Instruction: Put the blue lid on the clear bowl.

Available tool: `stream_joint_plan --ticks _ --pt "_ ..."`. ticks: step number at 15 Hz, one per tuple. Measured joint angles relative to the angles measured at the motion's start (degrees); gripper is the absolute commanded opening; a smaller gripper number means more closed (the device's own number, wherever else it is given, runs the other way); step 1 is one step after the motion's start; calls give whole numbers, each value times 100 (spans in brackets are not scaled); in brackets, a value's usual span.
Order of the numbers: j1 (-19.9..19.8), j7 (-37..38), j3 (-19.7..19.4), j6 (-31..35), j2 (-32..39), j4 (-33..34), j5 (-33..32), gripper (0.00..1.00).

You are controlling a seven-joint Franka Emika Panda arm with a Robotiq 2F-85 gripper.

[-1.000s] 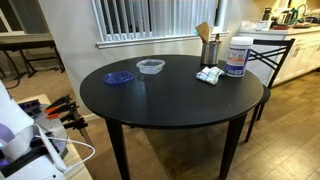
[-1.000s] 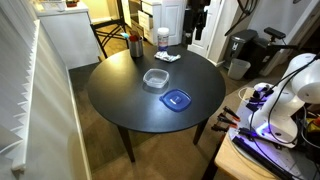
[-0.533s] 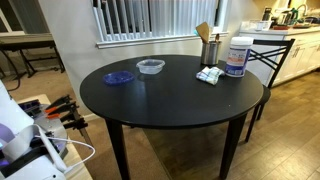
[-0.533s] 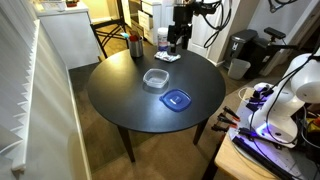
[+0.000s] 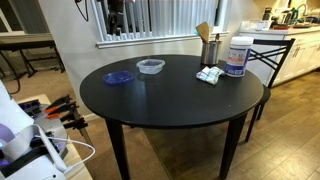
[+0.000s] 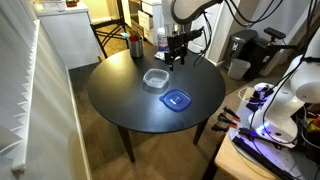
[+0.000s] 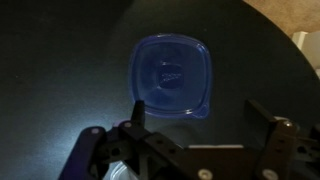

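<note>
The blue lid [image 5: 119, 77] lies flat on the round black table [image 5: 175, 105], also seen in an exterior view [image 6: 177, 99]. In the wrist view the blue lid [image 7: 171, 76] is a translucent rounded square just beyond the fingers. The clear bowl [image 5: 150, 66] stands upright and empty next to it, also seen in an exterior view [image 6: 155, 78]. My gripper [image 6: 175, 58] hangs above the table beyond the bowl and shows at the top edge of an exterior view [image 5: 115, 22]. In the wrist view my gripper [image 7: 200, 120] is open and empty.
A white tub with a blue label [image 5: 237, 56], a metal cup with utensils [image 5: 209, 48] and a small white cloth [image 5: 209, 75] stand at the table's far side. A chair [image 5: 272, 55] is behind them. A cluttered bench [image 6: 262, 130] is beside the table.
The arm has swung in and come down over the table, from the background to well above the table beyond the bowl. The lid and the bowl have not moved.
</note>
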Motion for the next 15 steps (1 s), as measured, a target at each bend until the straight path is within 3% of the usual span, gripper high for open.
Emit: stream_joint_plan --ticks 5,10,15 --pt "23 332 -327 268 766 19 -665 100" --pt "28 331 -531 804 1366 115 -678 100" --pt "42 331 -544 825 1422 140 -678 100"
